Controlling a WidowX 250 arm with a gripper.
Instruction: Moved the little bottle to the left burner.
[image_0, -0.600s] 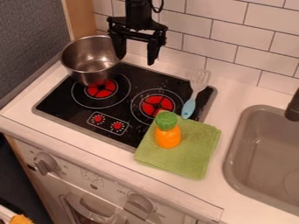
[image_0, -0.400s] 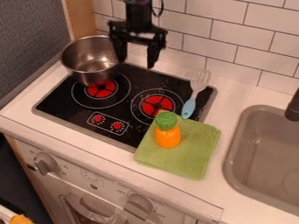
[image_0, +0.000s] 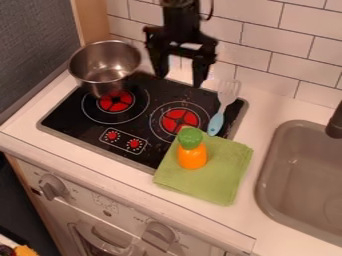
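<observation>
while spread fingers (image_0: 201, 71) hang above the stove (image_0: 72, 119), orange bottle (image_0: 192, 156) upright, on green cloth (image_0: 222, 176)

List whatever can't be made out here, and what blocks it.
- Camera view: cloth under the bottle, hidden by the bottle.
- Camera view: sink's right side, cut off by the right edge.
- Camera view: rest of the orange thing, cut off by the bottom edge.
- Camera view: arm farther above the claw, cut off by the top edge.
</observation>
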